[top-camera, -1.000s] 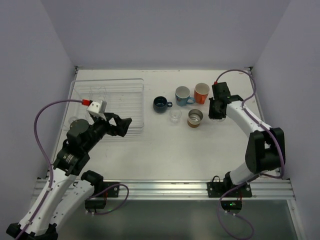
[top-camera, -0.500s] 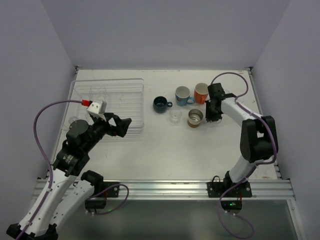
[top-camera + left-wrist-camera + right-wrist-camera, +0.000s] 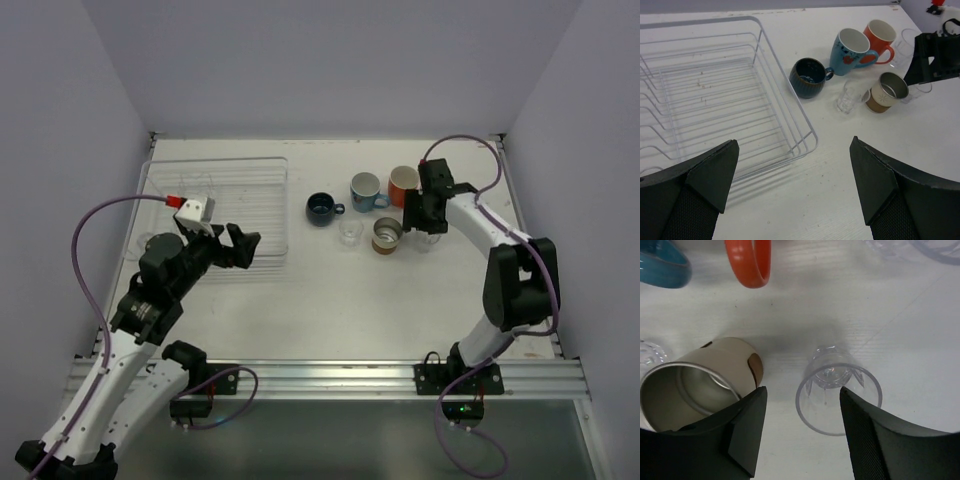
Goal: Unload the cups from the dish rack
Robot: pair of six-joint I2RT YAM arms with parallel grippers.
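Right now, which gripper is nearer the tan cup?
Right. The right gripper hangs beside the tan cup, over a clear cup; the left gripper sits far off by the dish rack.

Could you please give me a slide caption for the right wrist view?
Open right hand over an upright clear cup on the table, a tan cup beside it.

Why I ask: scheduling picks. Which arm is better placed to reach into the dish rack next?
Left, probably. The left gripper, open, hovers at the dish rack's near right corner, while the right gripper is across the table among the cups set out, jaws apart over a clear cup.
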